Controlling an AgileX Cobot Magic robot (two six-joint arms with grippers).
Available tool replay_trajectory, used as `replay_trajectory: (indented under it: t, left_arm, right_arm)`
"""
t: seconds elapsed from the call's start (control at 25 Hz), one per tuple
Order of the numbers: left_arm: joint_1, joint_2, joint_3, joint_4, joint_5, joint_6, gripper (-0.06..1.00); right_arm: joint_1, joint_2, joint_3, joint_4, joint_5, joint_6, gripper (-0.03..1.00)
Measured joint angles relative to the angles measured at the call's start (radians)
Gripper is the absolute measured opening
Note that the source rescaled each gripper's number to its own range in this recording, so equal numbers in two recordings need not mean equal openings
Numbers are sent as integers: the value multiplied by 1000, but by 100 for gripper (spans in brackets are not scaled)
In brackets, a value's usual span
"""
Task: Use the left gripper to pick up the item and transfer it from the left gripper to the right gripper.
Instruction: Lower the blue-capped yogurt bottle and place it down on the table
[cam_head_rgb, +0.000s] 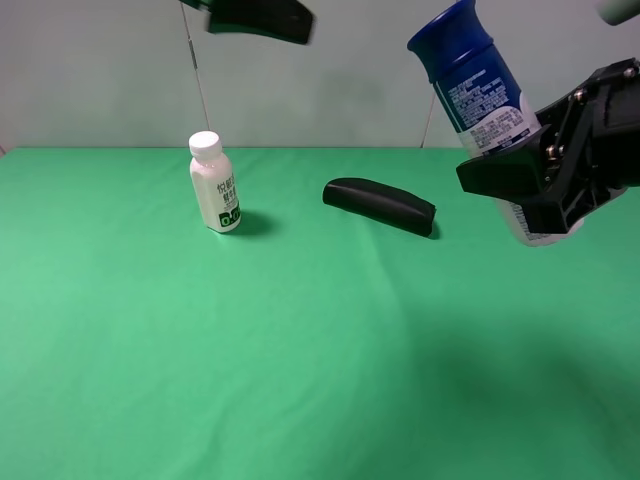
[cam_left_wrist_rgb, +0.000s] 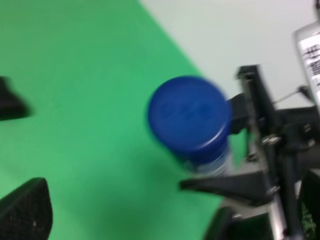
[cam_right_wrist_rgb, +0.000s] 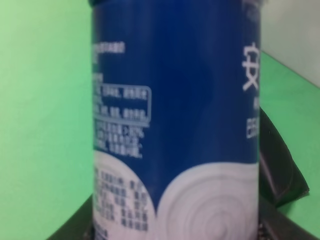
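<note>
The item, a tall bottle (cam_head_rgb: 478, 85) with a dark blue cap and a white lower body, hangs tilted in the air at the right. My right gripper (cam_head_rgb: 525, 190) is shut on its white lower part. The bottle's blue and white label (cam_right_wrist_rgb: 175, 125) fills the right wrist view. My left gripper (cam_head_rgb: 260, 18) is a blur at the top, well left of the bottle and apart from it. In the left wrist view its black fingers (cam_left_wrist_rgb: 25, 210) stand apart with nothing between them, and the blue cap (cam_left_wrist_rgb: 189, 112) shows end-on with the right gripper (cam_left_wrist_rgb: 260, 175) clamped below it.
A small white bottle (cam_head_rgb: 215, 183) with a white cap stands upright at the back left of the green cloth (cam_head_rgb: 250, 360). A long black case (cam_head_rgb: 380, 205) lies at the back centre, left of the right gripper.
</note>
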Motion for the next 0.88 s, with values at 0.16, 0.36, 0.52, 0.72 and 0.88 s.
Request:
replay_trajectory:
  t: [0.16,0.36,0.52,0.72,0.88]
  left_arm:
    - [11,-93,0,224,67,-142,99]
    - [11,-218,0,530,205,-337,99]
    - [11,-316,0,754,311,-466,98]
    - [11,-438,0,937,426,-527,98]
    - [11,-550,59,978,426,-530,98]
  right_arm:
    - [0,0,0,0,0,0,5]
    - [0,0,0,0,0,0,5]
    - [0,0,0,0,0,0,5]
    - [0,0,0,0,0,18,5]
    - [0,0,0,0,0,36,5]
